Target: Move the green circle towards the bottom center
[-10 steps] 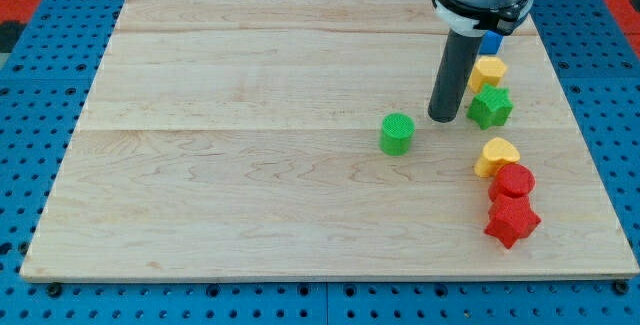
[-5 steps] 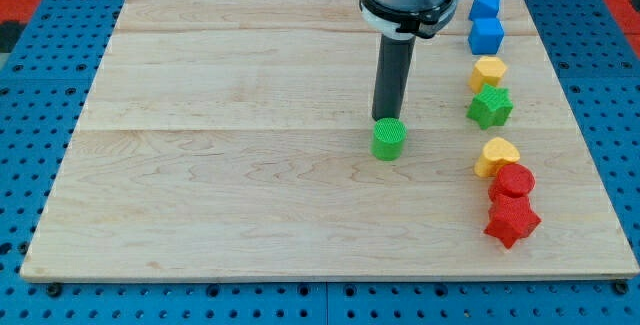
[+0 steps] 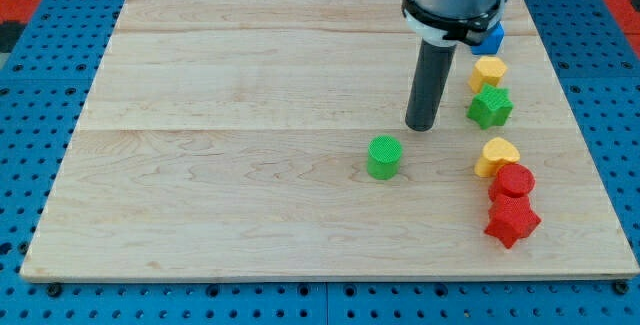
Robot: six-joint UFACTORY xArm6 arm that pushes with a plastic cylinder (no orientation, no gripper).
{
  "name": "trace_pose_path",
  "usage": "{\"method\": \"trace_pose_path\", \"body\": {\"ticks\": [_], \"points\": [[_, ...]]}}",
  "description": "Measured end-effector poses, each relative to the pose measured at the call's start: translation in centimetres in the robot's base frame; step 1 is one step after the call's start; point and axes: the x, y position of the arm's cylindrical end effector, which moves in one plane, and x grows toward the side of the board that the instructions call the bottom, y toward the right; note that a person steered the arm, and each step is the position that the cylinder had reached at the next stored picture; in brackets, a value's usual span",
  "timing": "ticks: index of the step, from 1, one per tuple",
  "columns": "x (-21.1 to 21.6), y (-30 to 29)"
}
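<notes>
The green circle (image 3: 384, 157) is a short green cylinder on the wooden board (image 3: 230, 165), right of the board's middle. My tip (image 3: 421, 127) is the lower end of the dark rod. It stands a short way up and to the right of the green circle, apart from it, with a small gap between them.
Down the view's right side stand a blue block (image 3: 491, 37) partly behind the arm, a yellow block (image 3: 488, 71), a green star (image 3: 490, 107), a yellow heart (image 3: 497, 155), a red circle (image 3: 514, 181) and a red star (image 3: 512, 222).
The tip swung left and pushed the green circle a little down and left, then drew back up and to the right. The circle now sits lower on the board.
</notes>
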Motion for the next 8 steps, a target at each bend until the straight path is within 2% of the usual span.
{"method": "trace_pose_path", "body": {"ticks": [1,3,5,8], "points": [[2.6,0.0],[2.6,-1.1],[2.8,-5.5],[6.2,-11.0]]}}
